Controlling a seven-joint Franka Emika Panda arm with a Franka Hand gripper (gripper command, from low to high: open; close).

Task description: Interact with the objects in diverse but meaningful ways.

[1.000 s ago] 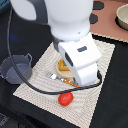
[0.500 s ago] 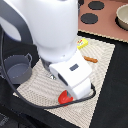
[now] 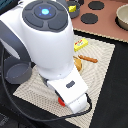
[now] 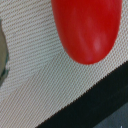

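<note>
On the woven mat (image 3: 100, 65) near its front edge, the red tomato (image 4: 87, 27) lies directly below the wrist; approach step in hand. Jaws state cannot be determined. Next: descend, centre, close

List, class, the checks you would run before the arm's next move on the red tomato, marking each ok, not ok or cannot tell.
1. Red tomato close under the wrist camera: ok.
2. Tomato resting on the woven mat: ok.
3. End effector open or shut: cannot tell, hidden in both views.
4. Tomato visible in the exterior view: not ok, only a red sliver shows.
5. Grey-blue pot apart from the tomato: ok.
</note>
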